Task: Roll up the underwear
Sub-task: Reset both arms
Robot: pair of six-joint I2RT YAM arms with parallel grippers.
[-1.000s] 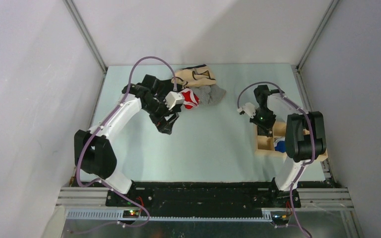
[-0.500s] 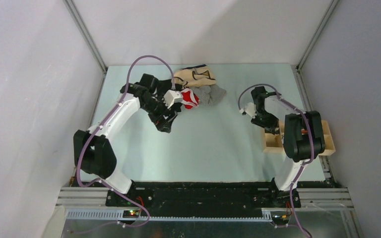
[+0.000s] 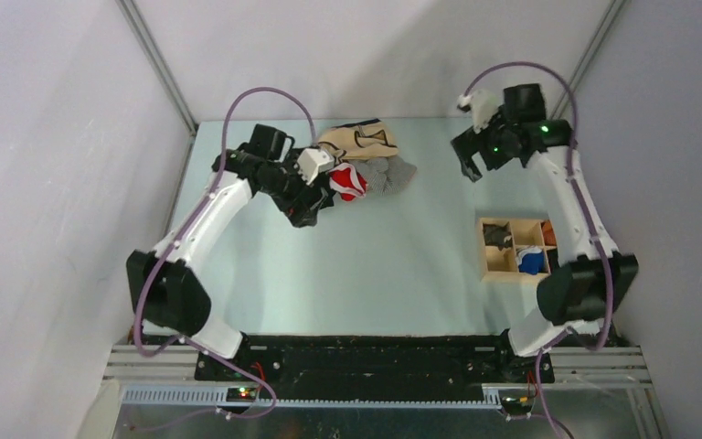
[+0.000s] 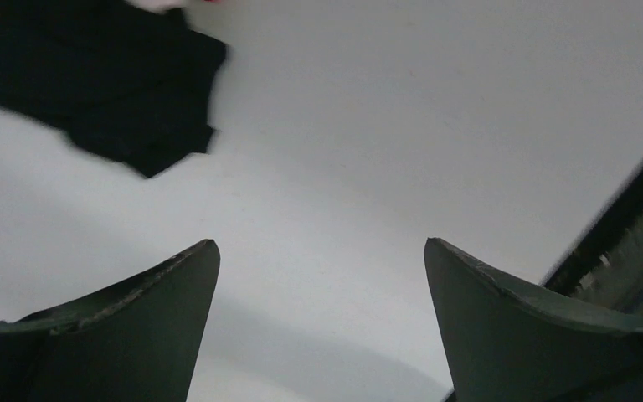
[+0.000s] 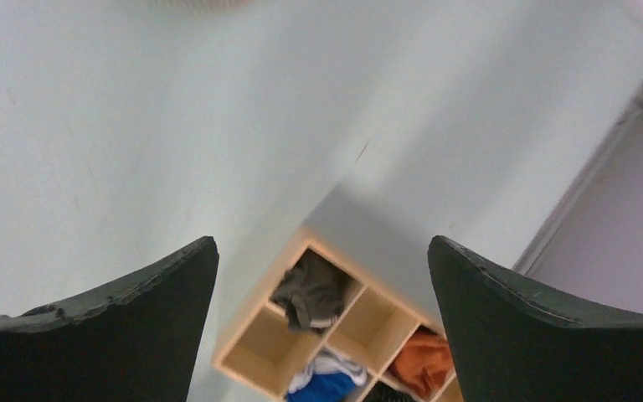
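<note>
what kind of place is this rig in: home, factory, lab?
Most likely a lab data-collection cell, not a home: plain white enclosure walls on metal framing, a bare pale-green table, a staged pile of garments, and a wooden divider box holding sorted clothes.

No legible text, label, brand, number or sign anywhere in any of the three views

End effector (image 5: 320,244) open wide, wooden organizer (image 5: 253,331) beneath, dark underwear (image 5: 310,293) in one compartment
</note>
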